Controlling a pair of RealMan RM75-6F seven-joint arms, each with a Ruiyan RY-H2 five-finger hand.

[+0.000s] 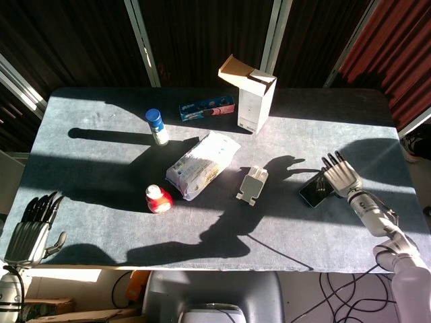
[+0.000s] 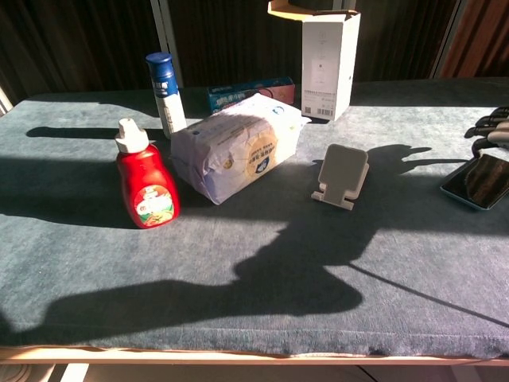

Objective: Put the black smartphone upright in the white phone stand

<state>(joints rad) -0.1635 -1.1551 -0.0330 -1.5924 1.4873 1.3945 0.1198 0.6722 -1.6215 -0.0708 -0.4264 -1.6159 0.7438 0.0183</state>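
The black smartphone [image 1: 313, 191] [image 2: 479, 182] lies flat on the grey table, screen up, at the right. My right hand [image 1: 339, 175] hovers over its far right end with fingers spread and nothing in it; only its dark fingertips [image 2: 490, 127] show at the right edge of the chest view. Left of the phone stands the white phone stand [image 1: 252, 184] [image 2: 343, 175], empty. My left hand [image 1: 30, 230] hangs off the table's near left corner, fingers apart and holding nothing.
A white flour-like bag [image 1: 202, 164] lies mid-table, with a red sauce bottle [image 1: 158, 199] near it. A blue-capped bottle [image 1: 157, 126], a blue snack box [image 1: 207, 108] and an open white carton [image 1: 252, 94] stand toward the back. The table edge [image 1: 202, 266] runs along the front.
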